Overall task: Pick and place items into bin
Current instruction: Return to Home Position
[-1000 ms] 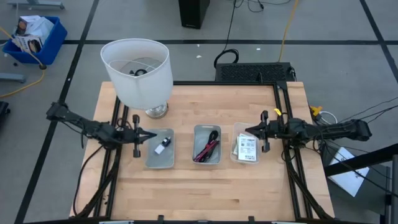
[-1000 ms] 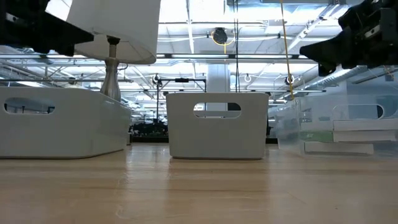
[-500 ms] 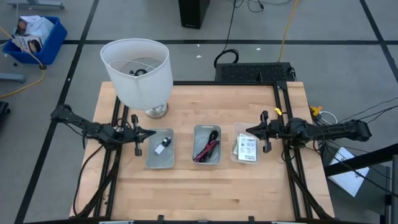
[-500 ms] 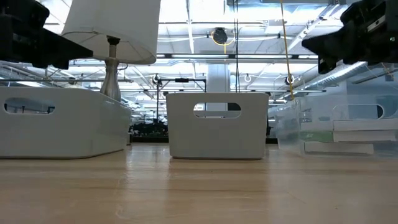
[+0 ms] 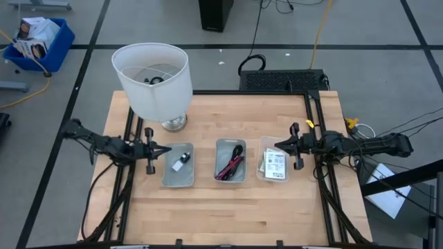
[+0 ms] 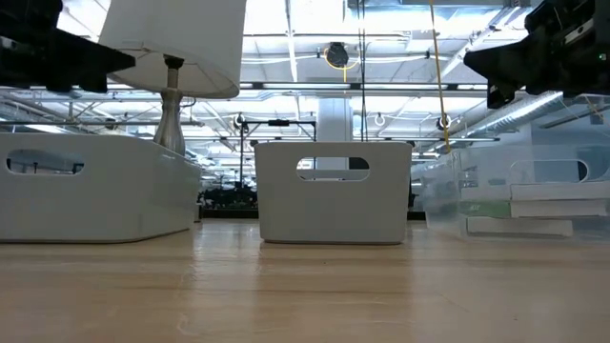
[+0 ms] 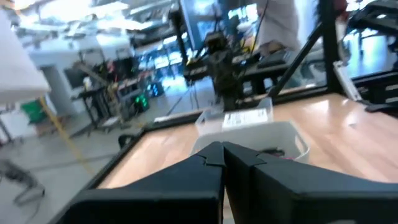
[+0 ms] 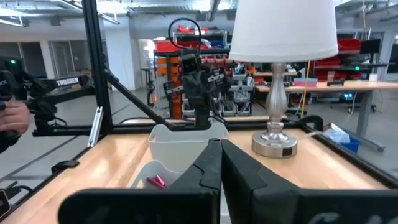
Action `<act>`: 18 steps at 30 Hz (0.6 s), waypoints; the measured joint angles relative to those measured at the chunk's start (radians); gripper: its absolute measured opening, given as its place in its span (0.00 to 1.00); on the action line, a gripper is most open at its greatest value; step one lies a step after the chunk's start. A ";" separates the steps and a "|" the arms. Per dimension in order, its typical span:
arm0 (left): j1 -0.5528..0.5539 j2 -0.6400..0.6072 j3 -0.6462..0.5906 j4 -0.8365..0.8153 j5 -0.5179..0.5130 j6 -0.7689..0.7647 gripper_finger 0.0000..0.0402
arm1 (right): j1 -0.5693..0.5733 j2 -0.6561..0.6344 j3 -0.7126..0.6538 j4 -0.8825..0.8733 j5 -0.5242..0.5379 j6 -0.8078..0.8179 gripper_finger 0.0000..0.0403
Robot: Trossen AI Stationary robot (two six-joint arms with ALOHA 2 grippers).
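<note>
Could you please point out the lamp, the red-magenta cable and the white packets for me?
lamp (image 5: 154, 100), high view, on the outer side of its white shade.
red-magenta cable (image 5: 230, 168), high view, on its middle stretch.
white packets (image 5: 275, 164), high view, on the top packet's printed face.

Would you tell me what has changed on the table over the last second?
The left gripper has drawn back slightly, away from the three bins, shut and empty. The right gripper barely moved, also shut. Nothing was grasped or released; the bins, their contents and the lamp stayed put.
</note>
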 joint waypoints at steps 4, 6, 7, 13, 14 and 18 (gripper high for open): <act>0.039 -0.041 0.000 -0.006 0.053 0.037 0.00 | -0.002 0.000 0.000 0.008 -0.020 -0.014 0.00; 0.073 -0.057 0.000 -0.035 0.076 0.036 0.00 | -0.010 0.000 0.000 0.011 -0.045 -0.025 0.00; 0.092 -0.065 0.000 -0.053 0.094 0.029 0.00 | -0.017 0.000 0.000 0.011 -0.051 -0.027 0.00; 0.228 -0.069 0.002 -0.082 0.236 0.004 0.00 | -0.076 0.003 0.000 0.007 -0.093 -0.029 0.00; 0.254 -0.070 0.002 -0.084 0.262 -0.003 0.00 | -0.087 0.003 0.000 0.005 -0.109 -0.028 0.00; 0.345 -0.069 0.002 -0.097 0.374 -0.056 0.00 | -0.121 0.004 0.000 0.007 -0.132 -0.013 0.00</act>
